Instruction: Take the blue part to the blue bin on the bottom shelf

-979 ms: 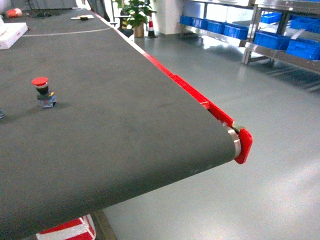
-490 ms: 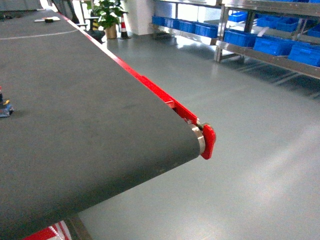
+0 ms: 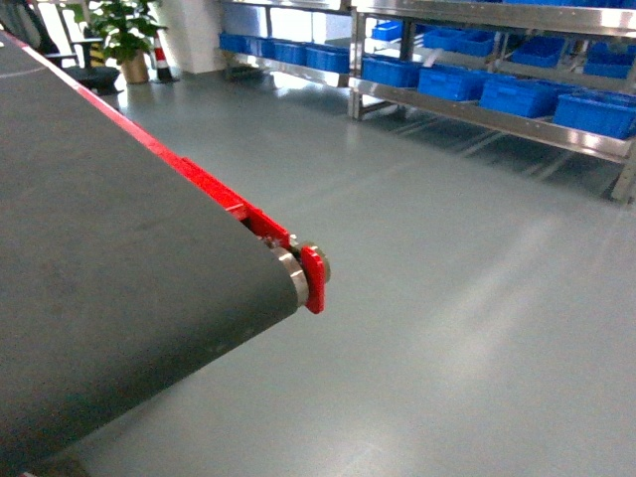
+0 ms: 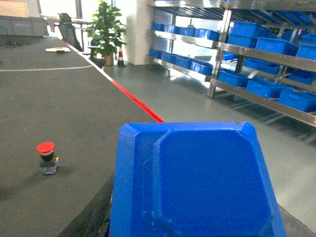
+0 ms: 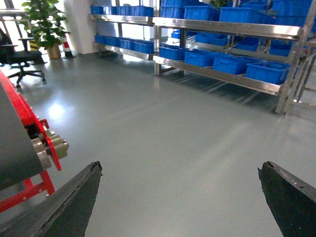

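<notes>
Racking along your far wall, bottom shelf (image 3: 497, 117) lined with blue bins (image 3: 517, 94); conveyor belt (image 3: 119, 268) at left. Blue part (image 4: 197, 182) fills left tool's view, grip hidden. Right tool (image 5: 180, 197) spread wide

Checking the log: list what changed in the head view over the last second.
The head view swung right. The belt and its red end cap slid left in frame, the red button left the head view, and the shelves with blue bins came nearer and fuller into view. The plant shifted left too. No tool appears in the head view, then or now.
</notes>
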{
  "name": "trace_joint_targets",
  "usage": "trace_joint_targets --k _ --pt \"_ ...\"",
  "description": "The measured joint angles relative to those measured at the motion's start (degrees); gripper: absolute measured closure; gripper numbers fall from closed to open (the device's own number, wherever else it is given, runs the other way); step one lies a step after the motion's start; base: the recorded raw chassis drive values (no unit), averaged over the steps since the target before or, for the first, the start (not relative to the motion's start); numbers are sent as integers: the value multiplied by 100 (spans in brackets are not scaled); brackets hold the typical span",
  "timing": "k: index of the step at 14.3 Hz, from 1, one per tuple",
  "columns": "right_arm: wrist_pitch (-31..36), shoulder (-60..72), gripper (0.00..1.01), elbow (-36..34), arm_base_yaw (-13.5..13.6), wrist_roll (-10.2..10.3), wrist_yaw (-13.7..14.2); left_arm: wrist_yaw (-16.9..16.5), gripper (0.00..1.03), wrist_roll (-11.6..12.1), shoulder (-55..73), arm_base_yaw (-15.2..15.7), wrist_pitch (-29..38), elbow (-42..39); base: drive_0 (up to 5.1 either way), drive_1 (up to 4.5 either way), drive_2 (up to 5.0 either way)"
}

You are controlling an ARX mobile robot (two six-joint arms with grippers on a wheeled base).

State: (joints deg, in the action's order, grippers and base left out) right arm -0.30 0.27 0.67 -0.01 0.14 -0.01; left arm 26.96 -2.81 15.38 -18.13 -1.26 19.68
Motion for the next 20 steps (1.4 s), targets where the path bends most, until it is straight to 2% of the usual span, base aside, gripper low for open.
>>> trace_joint_targets --k 20 --pt "0 0 3 0 0 0 0 0 59 0 0 0 0 0 -160 -160 -160"
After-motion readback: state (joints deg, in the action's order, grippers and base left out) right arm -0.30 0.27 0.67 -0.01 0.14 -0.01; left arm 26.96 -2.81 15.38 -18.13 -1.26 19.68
